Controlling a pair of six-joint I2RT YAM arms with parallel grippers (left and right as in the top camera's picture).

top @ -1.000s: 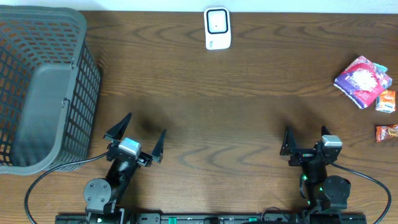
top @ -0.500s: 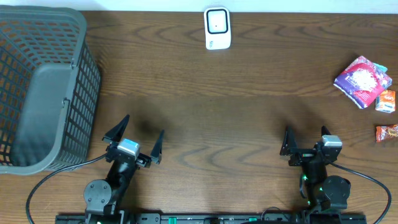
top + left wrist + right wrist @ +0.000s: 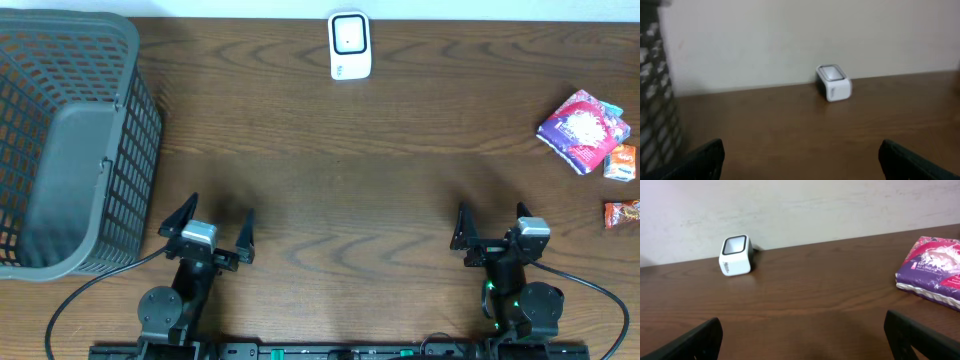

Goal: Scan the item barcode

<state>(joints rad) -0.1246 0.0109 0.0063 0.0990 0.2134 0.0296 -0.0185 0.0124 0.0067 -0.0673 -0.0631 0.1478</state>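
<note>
by the right edge of the table (image 3: 400,160) the pink packet (image 3: 583,130) looks light and squashy, best pinched by its sides, with the right gripper (image 3: 491,218) gaping and empty.

Dark wooden table (image 3: 400,150), pale wall (image 3: 840,200)

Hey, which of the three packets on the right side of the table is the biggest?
The pink-and-purple packet; it is far larger than the small orange packet beside it and the second orange packet lying apart.
</note>
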